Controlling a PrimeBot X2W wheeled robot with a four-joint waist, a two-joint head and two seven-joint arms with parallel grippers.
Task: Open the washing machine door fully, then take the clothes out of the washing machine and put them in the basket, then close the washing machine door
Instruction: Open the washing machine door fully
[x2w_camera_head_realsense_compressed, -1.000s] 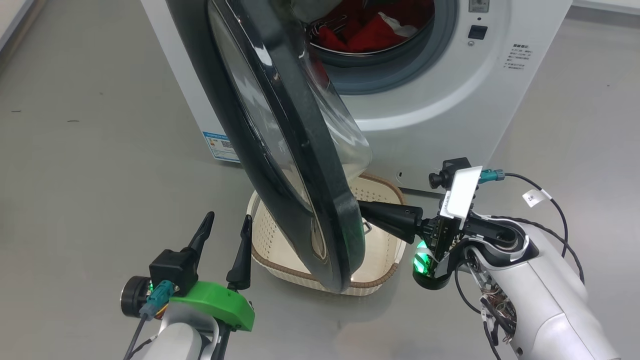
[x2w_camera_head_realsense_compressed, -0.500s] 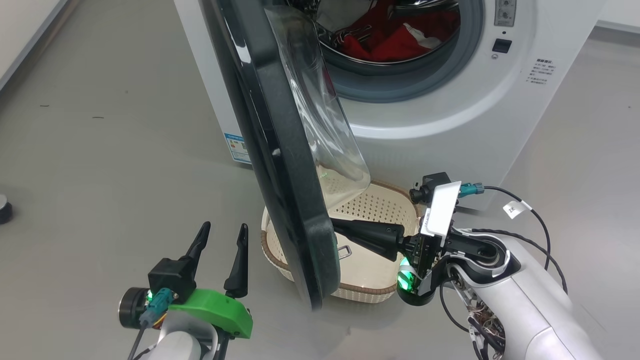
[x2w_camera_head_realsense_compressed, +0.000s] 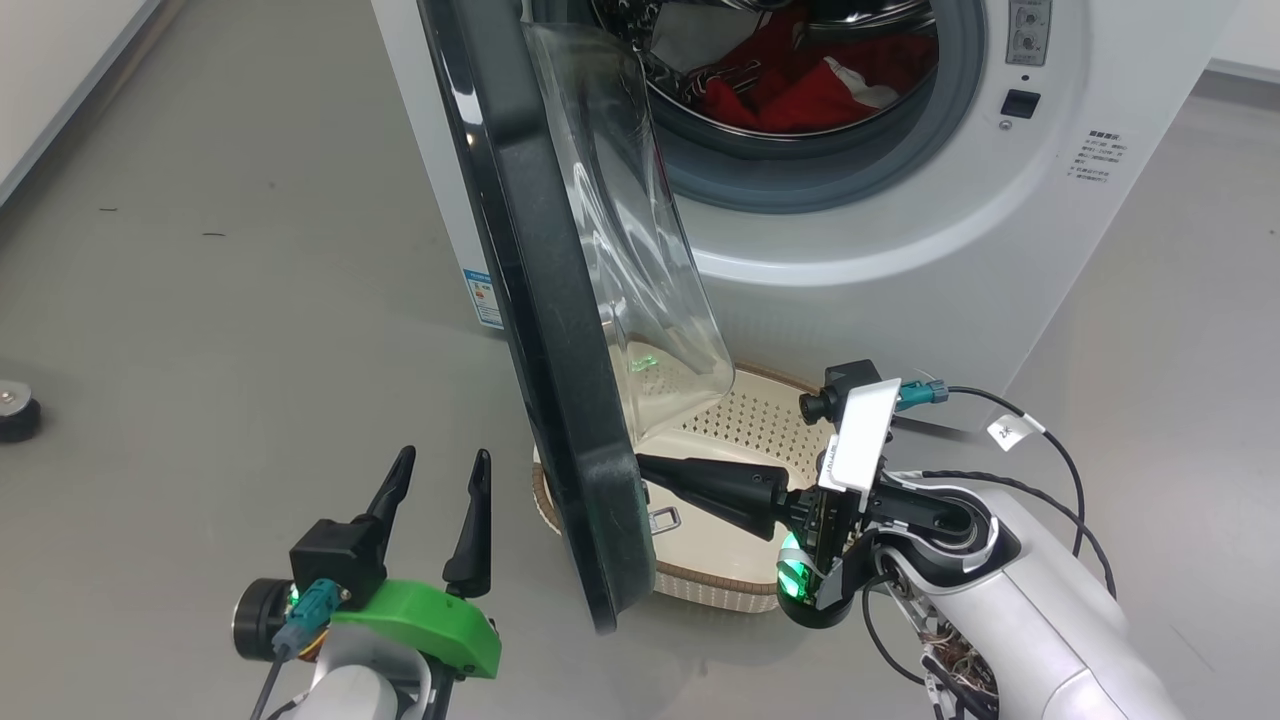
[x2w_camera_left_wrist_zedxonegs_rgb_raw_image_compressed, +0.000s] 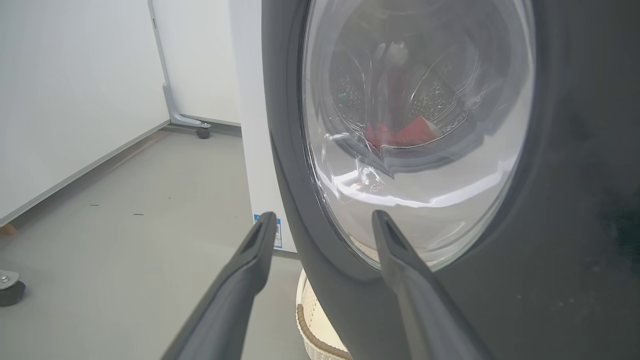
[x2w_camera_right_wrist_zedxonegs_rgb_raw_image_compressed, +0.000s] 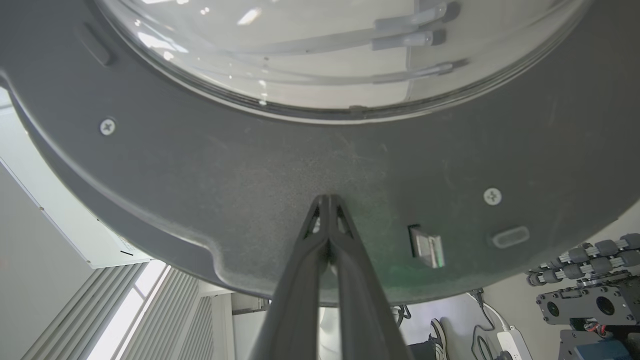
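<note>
The washing machine door (x2w_camera_head_realsense_compressed: 540, 300) stands half open, edge-on to me, its clear glass bowl (x2w_camera_head_realsense_compressed: 640, 250) bulging toward the drum. Red clothes (x2w_camera_head_realsense_compressed: 800, 90) lie inside the white washing machine (x2w_camera_head_realsense_compressed: 900, 250). The cream basket (x2w_camera_head_realsense_compressed: 740, 430) sits on the floor under the door. My right gripper (x2w_camera_head_realsense_compressed: 645, 468) is shut with nothing in it, its tips pressed against the door's inner face (x2w_camera_right_wrist_zedxonegs_rgb_raw_image_compressed: 250, 175). My left gripper (x2w_camera_head_realsense_compressed: 441, 458) hangs open on the door's outer side, not touching it. In the left wrist view, the open left gripper (x2w_camera_left_wrist_zedxonegs_rgb_raw_image_compressed: 325, 216) faces the door (x2w_camera_left_wrist_zedxonegs_rgb_raw_image_compressed: 550, 200).
A blue label (x2w_camera_head_realsense_compressed: 485, 295) marks the machine's lower corner. A caster wheel (x2w_camera_head_realsense_compressed: 15, 410) stands on the grey floor at far left, near a white wall panel (x2w_camera_left_wrist_zedxonegs_rgb_raw_image_compressed: 75, 100). In the right wrist view a shoe (x2w_camera_right_wrist_zedxonegs_rgb_raw_image_compressed: 437, 335) and a power strip (x2w_camera_right_wrist_zedxonegs_rgb_raw_image_compressed: 510, 342) lie beyond the door.
The door has swung further open, away from the drum, with my shut right gripper following against its inner face. The head camera has shifted too. My left gripper stays open.
</note>
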